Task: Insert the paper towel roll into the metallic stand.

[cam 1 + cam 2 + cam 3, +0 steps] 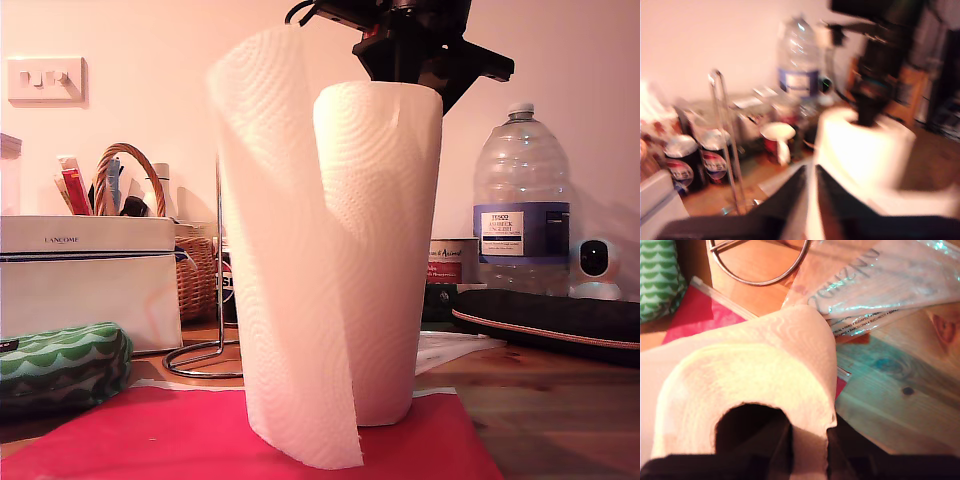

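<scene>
Right now your second hand (807,460) pinches the top wall of the paper towel roll (375,250), one finger down the core. That roll stands upright on the red mat (150,435), the metallic stand (218,300) at its nine o'clock in the exterior view. Your first hand (810,200) pinches the loose sheet.

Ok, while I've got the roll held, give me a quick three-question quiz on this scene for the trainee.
1. True or false: the paper towel roll is already threaded on the metallic stand.
2. What does the roll stand on? A wicker basket; B red mat; C white box.
3. Fill in: my second gripper grips the roll at its ___ end.
Key: 1 false, the stand is behind it, towards the exterior view's left; 2 B; 3 top.
</scene>
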`<state>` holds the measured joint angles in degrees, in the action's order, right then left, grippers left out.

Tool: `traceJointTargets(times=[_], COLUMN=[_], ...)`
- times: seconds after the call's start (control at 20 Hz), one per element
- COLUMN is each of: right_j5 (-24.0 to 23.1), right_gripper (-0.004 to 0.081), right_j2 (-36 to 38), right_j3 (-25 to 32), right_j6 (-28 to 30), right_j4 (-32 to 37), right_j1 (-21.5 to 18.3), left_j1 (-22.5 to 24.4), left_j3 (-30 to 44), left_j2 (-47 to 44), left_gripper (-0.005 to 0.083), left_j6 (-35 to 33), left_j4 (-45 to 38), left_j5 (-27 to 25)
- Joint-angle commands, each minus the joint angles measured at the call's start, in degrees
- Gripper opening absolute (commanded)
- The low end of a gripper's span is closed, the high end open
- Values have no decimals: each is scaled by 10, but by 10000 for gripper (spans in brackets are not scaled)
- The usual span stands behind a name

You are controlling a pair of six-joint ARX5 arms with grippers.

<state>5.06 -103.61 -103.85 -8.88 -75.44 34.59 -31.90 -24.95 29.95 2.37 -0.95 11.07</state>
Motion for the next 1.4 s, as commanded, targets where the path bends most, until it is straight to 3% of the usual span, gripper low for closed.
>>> traceJointTargets(times=[0.0,0.1,0.2,0.55,0.9,1.35], right_j5=[-4,-17,-23,-28,-26,-27], right_gripper=[-12,-12,-12,-12,-12,-12], right_j2=[4,4,4,8,37,110], right_j3=[-1,-1,-1,-3,-72,-127], right_j6=[8,16,19,35,44,32], right_j4=[-6,-8,-8,-23,-29,-30], right_j1=[3,3,3,3,3,3], left_j1=[-2,-2,-1,27,67,80], left_j3=[9,9,9,10,10,10], left_j2=[44,101,163,334,419,586], left_gripper=[224,363,412,410,407,407], left_j6=[-7,-14,-18,-43,-44,-25], left_j4=[-42,-83,-118,-260,-328,-537], left_j5=[-2,-4,-5,-17,-21,-10])
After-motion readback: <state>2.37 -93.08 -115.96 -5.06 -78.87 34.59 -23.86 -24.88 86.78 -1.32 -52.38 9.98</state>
